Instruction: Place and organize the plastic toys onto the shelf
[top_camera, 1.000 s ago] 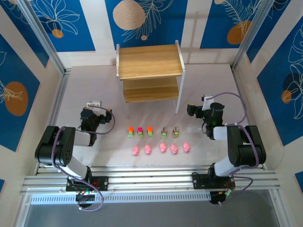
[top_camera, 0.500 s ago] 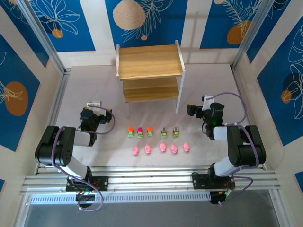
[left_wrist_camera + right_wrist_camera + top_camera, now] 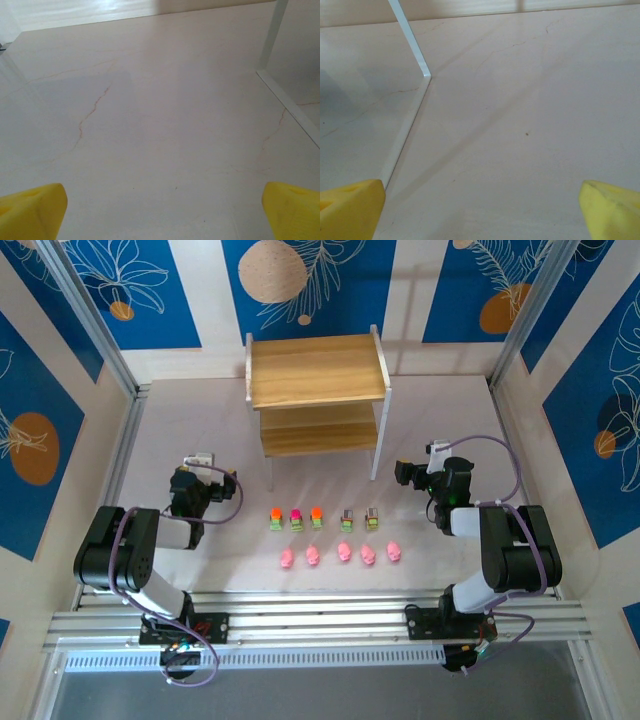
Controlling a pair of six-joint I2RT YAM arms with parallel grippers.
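Well, both tools are hanging wide open and holding nothing. The left tool (image 3: 161,212) is looking down at bare counter (image 3: 150,125) with its two yellow tips (image 3: 32,210) far apart, and the right tool (image 3: 480,212) is doing the same. All ten toys are sitting on the counter in two neat rows, between the left arm (image 3: 120,550) and the right arm (image 3: 515,550). The cars (image 3: 317,518) are making the far row. The pink toys (image 3: 343,554) are making the near row, closer to the arm bases (image 3: 185,625). Both rows are running from left to right. The shelf (image 3: 316,380) is standing past the rows, in the middle at the far side, and I am seeing no toy on it. Here is what matters: both tools are pointing away toward the shelf side, so the toys are not lying in front of them. The toys are lying to the inside of each tool and a bit back toward the bases. The left tool is sitting nearer the orange-topped car (image 3: 275,517) at the left end, and the right tool is sitting nearer the grey car (image 3: 372,518) at the right end. So I am thinking each arm is needing to turn inward and pull back to reach its own end of the rows. A white shelf leg (image 3: 270,35) is showing on the right in the left wrist view, and another leg (image 3: 410,40) on the left in the right wrist view, so a wide swing could be bumping one.
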